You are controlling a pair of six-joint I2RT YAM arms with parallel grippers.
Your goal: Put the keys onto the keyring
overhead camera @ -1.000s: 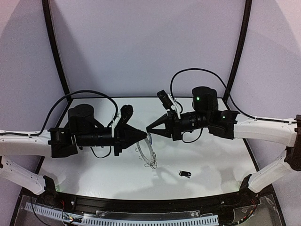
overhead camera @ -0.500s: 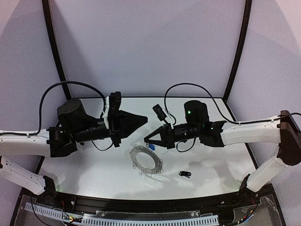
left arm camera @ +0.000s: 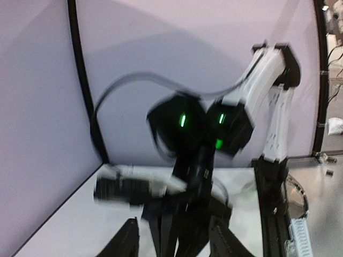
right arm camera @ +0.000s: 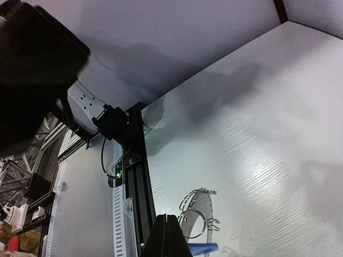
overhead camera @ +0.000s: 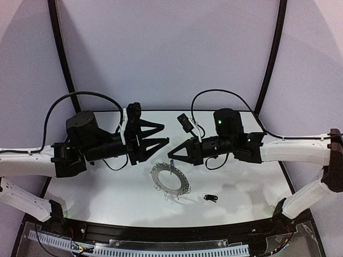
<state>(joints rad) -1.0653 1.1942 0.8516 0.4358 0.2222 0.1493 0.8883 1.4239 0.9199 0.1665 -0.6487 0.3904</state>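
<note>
Left fingers (overhead camera: pixel 154 128) are spread wide with nothing between them. They sit above the worktop (overhead camera: pixel 102 187), up and left of the keyring (overhead camera: pixel 157 176), clear of it. The left wrist view is blurred, but both fingers show at its bottom edge, apart.

Right fingers (overhead camera: pixel 181 151) are pressed together to a point, and the tip hangs right over the keyring's far edge. Cannot tell from above whether it touches. In the right wrist view the closed fingers rise from bottom centre and the keyring hangs in the air from their tips, wire loops fringing its rim. The blue key (right arm camera: pixel 202 247) pokes out just beside the fingers at the bottom of that view, next to the keyring's near rim. Cannot tell if it is pinched or hooked on a loop.

The black key (overhead camera: pixel 210 198) lies alone on the worktop, near the keyring's front right side. It is not touching the keyring and is apart from both sets of fingers.

The left arm (overhead camera: pixel 86 147) comes in from the left and the right arm (overhead camera: pixel 289 150) from the right. Their fingers point toward each other over the middle of the worktop.
</note>
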